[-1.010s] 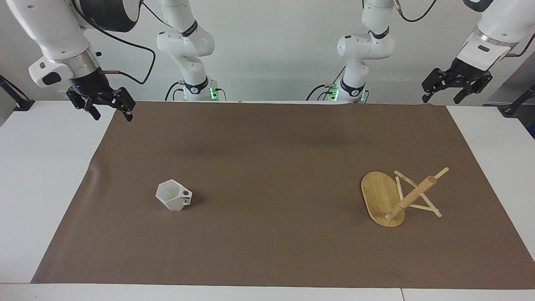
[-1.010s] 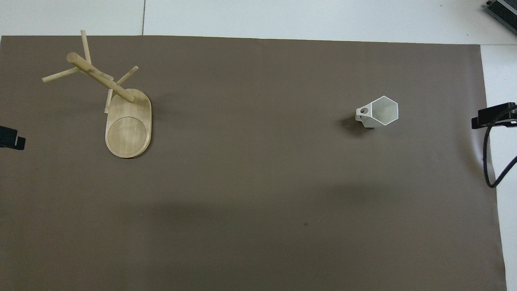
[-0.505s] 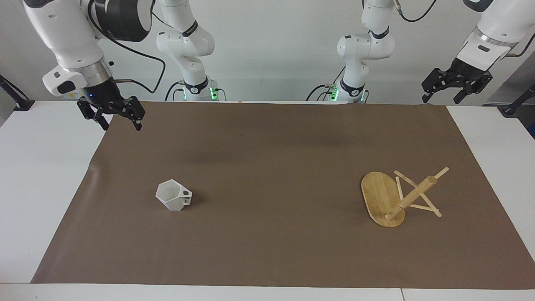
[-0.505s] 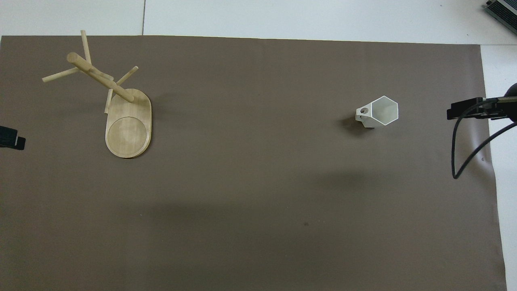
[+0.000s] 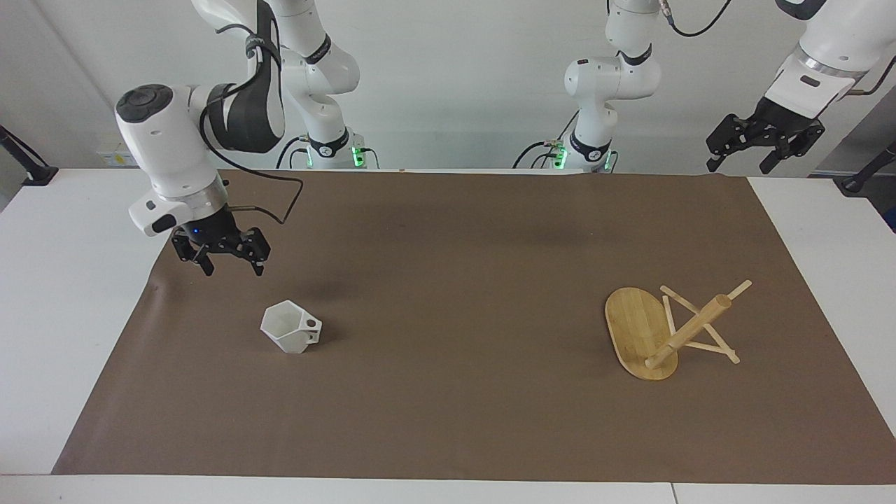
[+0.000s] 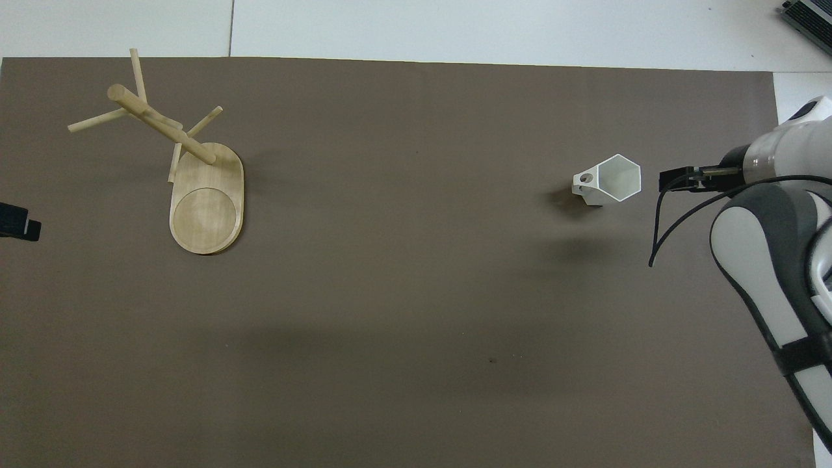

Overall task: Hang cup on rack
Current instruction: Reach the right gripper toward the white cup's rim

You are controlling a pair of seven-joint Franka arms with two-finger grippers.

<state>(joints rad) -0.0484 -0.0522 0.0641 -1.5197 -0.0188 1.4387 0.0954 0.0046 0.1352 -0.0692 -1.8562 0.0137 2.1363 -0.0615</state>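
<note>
The white faceted cup (image 5: 288,327) (image 6: 614,179) stands upright on the brown mat, its handle pointing toward the left arm's end of the table. The bamboo rack (image 5: 640,329) (image 6: 207,208) stands on its base at the left arm's end, its post (image 5: 689,330) slanting up and its peg sticks clear of the mat. My right gripper (image 5: 233,269) (image 6: 676,180) hangs open and empty over the mat, just short of the cup on the side of the right arm's end. My left gripper (image 5: 738,168) (image 6: 19,224) waits open, high over its corner of the mat, holding nothing.
The brown mat (image 5: 448,231) covers most of the white table (image 5: 63,280). The right arm's black cable (image 6: 656,227) loops beside its wrist. A dark device (image 6: 809,16) sits at the table's corner farthest from the robots, at the right arm's end.
The right arm has swung down and in from the mat's corner toward the cup, its gripper still open. The left arm, cup and rack have not moved.
</note>
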